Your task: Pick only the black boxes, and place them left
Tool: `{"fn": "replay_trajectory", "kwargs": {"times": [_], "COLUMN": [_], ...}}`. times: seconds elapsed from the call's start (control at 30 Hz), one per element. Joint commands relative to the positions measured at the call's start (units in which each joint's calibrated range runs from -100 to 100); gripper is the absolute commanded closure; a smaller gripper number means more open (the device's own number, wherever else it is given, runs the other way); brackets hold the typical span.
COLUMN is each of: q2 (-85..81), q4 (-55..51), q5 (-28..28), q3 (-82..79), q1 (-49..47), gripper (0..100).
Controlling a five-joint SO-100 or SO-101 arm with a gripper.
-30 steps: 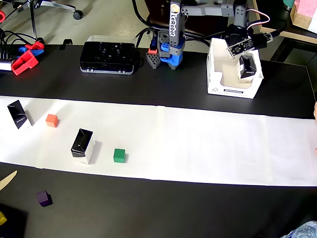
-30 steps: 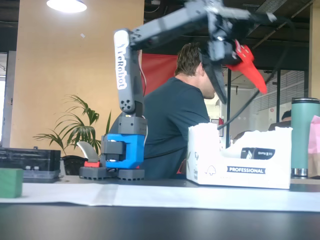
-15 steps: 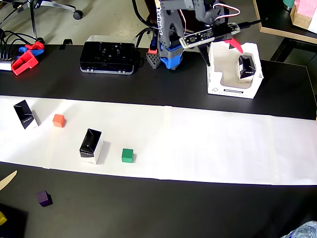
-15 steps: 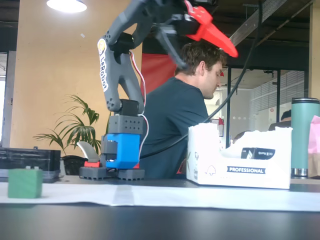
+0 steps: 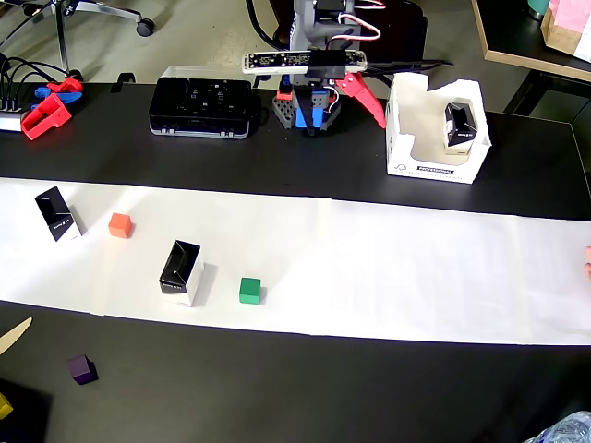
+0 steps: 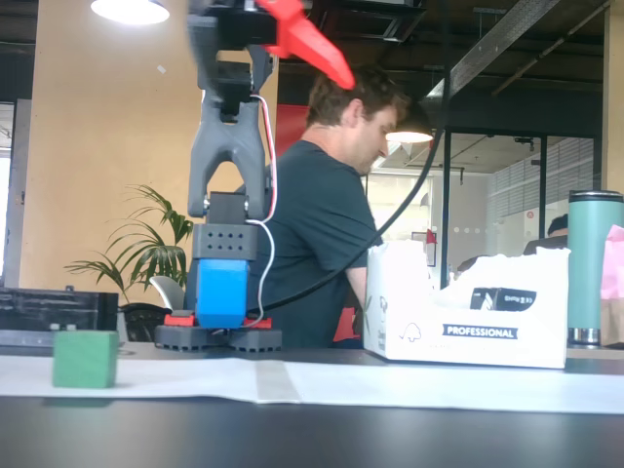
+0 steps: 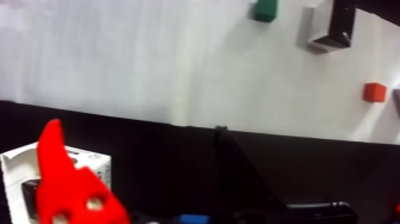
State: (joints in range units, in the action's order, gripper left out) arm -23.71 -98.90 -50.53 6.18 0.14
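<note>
Arm raised over its base, nothing held

Fingers (image 5: 355, 92) are parted and empty; the nearest box (image 5: 181, 272) is seen at seven o'clock on the bench (image 5: 305, 388), upright; another box (image 5: 57, 214) lies farther off.

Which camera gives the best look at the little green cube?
The overhead view: the green cube sits whole on the white paper, right of a black box. The fixed view shows one face close up; the wrist view cuts it at the top edge.

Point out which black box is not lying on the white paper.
The black box sitting inside the white carton, on the overhead view's right. The other two, one far left and one beside the green cube, stand on the paper.
</note>
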Motion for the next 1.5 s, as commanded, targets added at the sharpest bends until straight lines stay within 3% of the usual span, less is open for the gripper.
{"fn": "replay_trajectory", "kwargs": {"times": [0.0,0.47,0.63,1.47], "q2": [0.83,18.69,22.48,39.55], "q4": [0.17,27.84,32.61,59.63], "q5": [-4.11,-5.11,-8.74,-10.79], "q3": [5.26,5.52,5.52,5.26], "q1": [8.13,20.69,24.33,27.62], "gripper": [44,44,44,44]}}
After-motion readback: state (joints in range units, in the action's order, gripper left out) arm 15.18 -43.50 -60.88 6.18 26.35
